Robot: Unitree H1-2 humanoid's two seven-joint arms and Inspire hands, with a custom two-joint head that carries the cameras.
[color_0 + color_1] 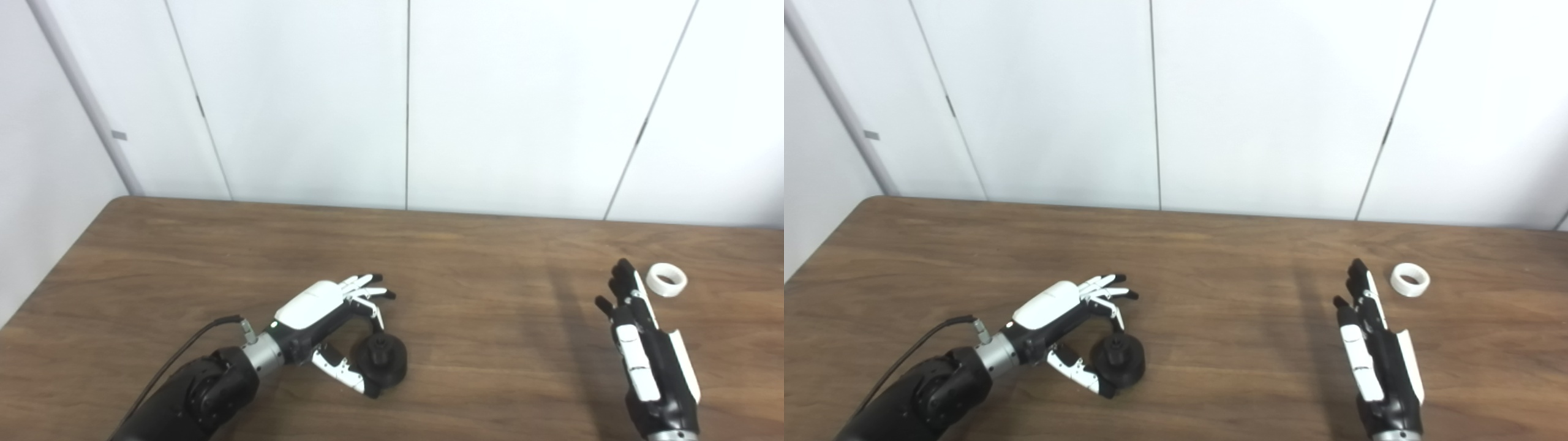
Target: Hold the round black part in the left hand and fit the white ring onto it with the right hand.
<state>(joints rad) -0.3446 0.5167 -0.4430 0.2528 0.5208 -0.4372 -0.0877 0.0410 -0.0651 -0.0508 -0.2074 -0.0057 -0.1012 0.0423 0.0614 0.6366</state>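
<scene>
Left hand open, fingers and thumb cupped round the black part on the table, not clenched. White ring lies flat just beyond the right hand, whose fingers are straight and spread.

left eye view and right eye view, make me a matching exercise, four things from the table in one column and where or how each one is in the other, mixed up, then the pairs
Column one
1. round black part
2. white ring
3. left hand
4. right hand

Column two
A. open, fingers stretched out toward the far edge, holding nothing
B. lying alone on the wood, just beyond and right of a hand's fingertips
C. open, fingers above and thumb beside a black thing
D. sitting on the table between a thumb and fingers, not lifted

Pairs: 1-D, 2-B, 3-C, 4-A
</scene>
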